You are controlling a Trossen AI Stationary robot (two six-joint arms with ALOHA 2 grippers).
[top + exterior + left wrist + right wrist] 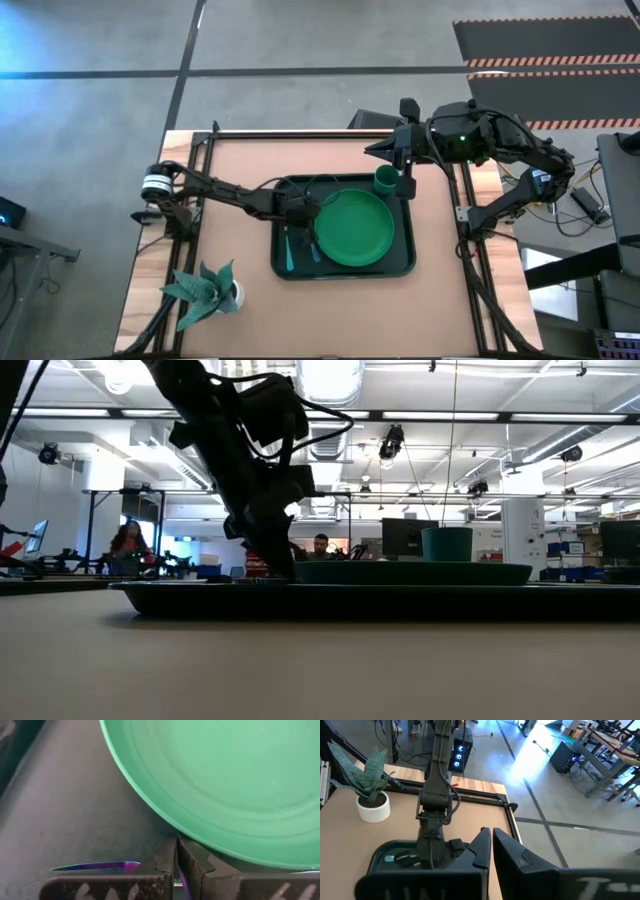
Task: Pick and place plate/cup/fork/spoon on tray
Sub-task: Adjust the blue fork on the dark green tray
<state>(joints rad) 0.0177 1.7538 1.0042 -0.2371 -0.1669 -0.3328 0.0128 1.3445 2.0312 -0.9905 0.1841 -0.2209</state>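
Reaching with my left gripper [308,212] onto the large dark green rectangular plastic tray [404,262], fingers [192,865] clenched together just beside the rim of the large round bright green plastic plate [352,228]. Small bright green plastic cup [386,180] stands in the tray's far right corner. Two light-blue-handled utensils [287,252] lie on the tray left of the plate. My right gripper [378,149] hovers beyond the tray's far edge, fingers [512,851] closed, empty. White pot with green leafy plant [207,293] sits on the worktop [250,320].
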